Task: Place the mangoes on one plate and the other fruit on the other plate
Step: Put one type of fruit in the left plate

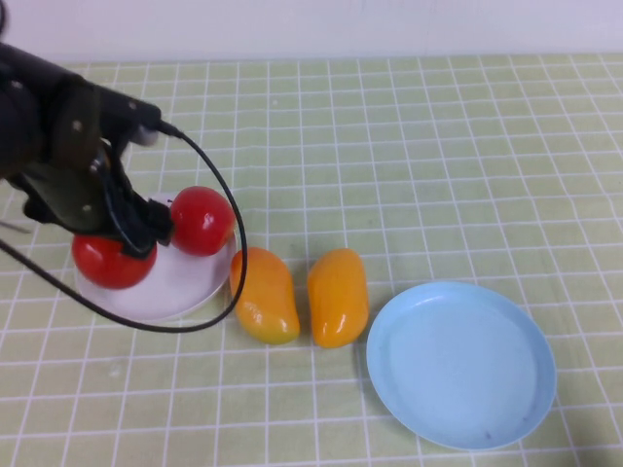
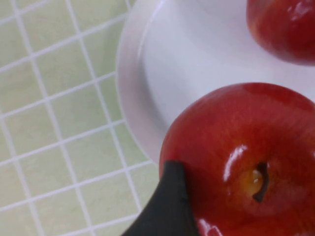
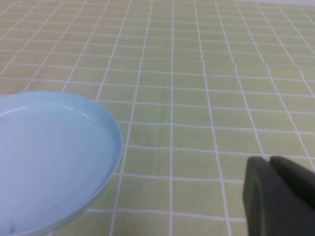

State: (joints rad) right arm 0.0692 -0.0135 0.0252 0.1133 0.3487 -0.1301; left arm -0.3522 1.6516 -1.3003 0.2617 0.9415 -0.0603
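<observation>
A pale green cloth (image 1: 438, 146) with a white grid covers the table; light falls evenly. A plain white wall (image 1: 341, 24) runs behind it.

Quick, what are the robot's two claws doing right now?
Left gripper: over the white plate, around an apple; grip cannot be told.
Right gripper: beside the blue plate, shut, holding nothing.

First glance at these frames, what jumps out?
The left gripper sits low over the white plate at the table's left, one finger against a red apple; a second apple lies on the same plate. Two orange mangoes lie side by side mid-table. The blue plate holds nothing, with the right gripper near it.
</observation>
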